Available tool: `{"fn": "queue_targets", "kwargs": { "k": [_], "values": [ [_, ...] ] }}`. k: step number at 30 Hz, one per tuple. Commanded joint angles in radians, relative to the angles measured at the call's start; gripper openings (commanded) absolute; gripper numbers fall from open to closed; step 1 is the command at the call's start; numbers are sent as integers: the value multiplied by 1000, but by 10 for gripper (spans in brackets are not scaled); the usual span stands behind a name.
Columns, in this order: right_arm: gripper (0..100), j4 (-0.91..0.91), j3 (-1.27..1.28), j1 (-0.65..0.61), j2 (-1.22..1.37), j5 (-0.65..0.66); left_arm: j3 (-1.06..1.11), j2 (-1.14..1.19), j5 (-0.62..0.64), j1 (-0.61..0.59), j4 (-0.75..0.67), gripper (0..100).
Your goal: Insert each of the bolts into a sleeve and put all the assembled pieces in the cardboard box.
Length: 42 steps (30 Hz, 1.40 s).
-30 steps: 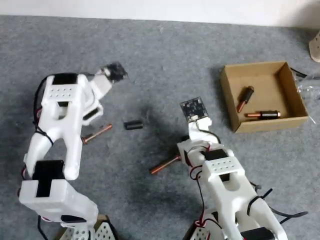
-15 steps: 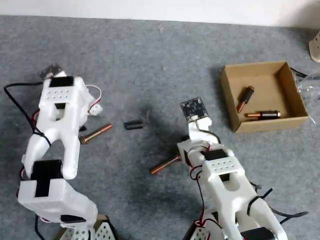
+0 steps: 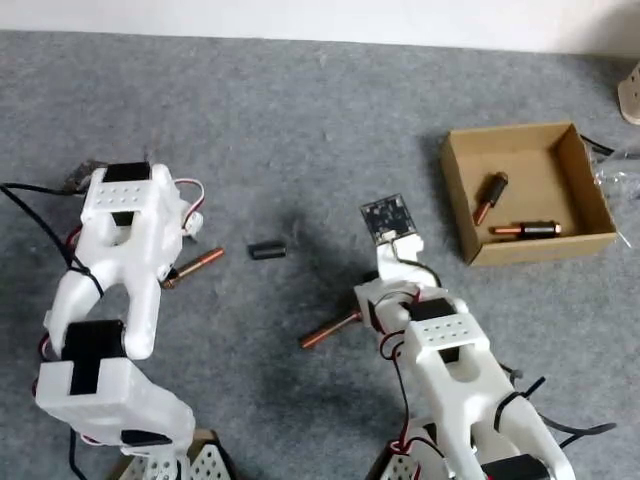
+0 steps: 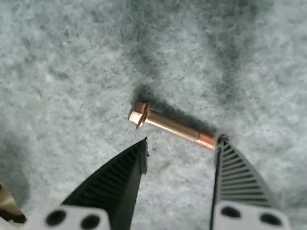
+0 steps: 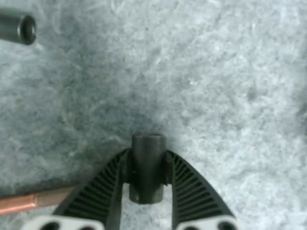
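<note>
Hanging part open, the left claw straddles a copper bolt lying flat on the grey felt surface, one tip just beside its threaded end. The right claw is clamped on a black sleeve. Seen from above, a second bolt lies at that claw's 8 o'clock and a loose sleeve at its 10 o'clock. The cardboard box, at the surface's 2 o'clock, holds two assembled pieces.

text: none readable | labels, numbers, signs: none readable (cardboard box walls look plain)
</note>
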Motion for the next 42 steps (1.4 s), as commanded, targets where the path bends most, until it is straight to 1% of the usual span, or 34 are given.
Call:
{"fn": "queue_targets", "kwargs": {
  "k": [1, 5, 8, 10, 13, 20, 24, 26, 30, 33, 34, 40, 42],
  "values": [
    [5, -30, -5, 13, 1, 15, 25, -7, 11, -10, -81, 221],
    [5, -30, -5, 13, 1, 15, 85, 50, 12, -2, -178, 221],
    [5, -30, -5, 13, 1, 15, 87, 120, 12, -4, -215, 221],
    [5, -30, -5, 13, 1, 15, 82, 165, 48, -1, -239, 221],
    [5, -30, -5, 13, 1, 15, 62, 199, 112, -1, -245, 221],
    [5, -30, -5, 13, 1, 15, 50, 206, 121, -18, -249, 217],
    [5, -30, -5, 13, 1, 15, 47, 206, 207, -71, -250, 213],
    [5, -30, -5, 13, 1, 15, 47, 206, 216, -85, -250, 169],
    [5, -30, -5, 13, 1, 15, 47, 206, 218, -93, -250, 7],
    [5, -30, -5, 13, 1, 15, 45, 206, 218, -110, -250, 19],
    [5, -30, -5, 13, 1, 15, 45, 206, 218, -113, -250, 8],
    [5, -28, -5, 15, 1, 15, 44, 196, 210, -104, -242, 6],
    [5, -27, -5, 19, -10, 15, 44, 186, 161, -81, -235, 6]
  ]
}}
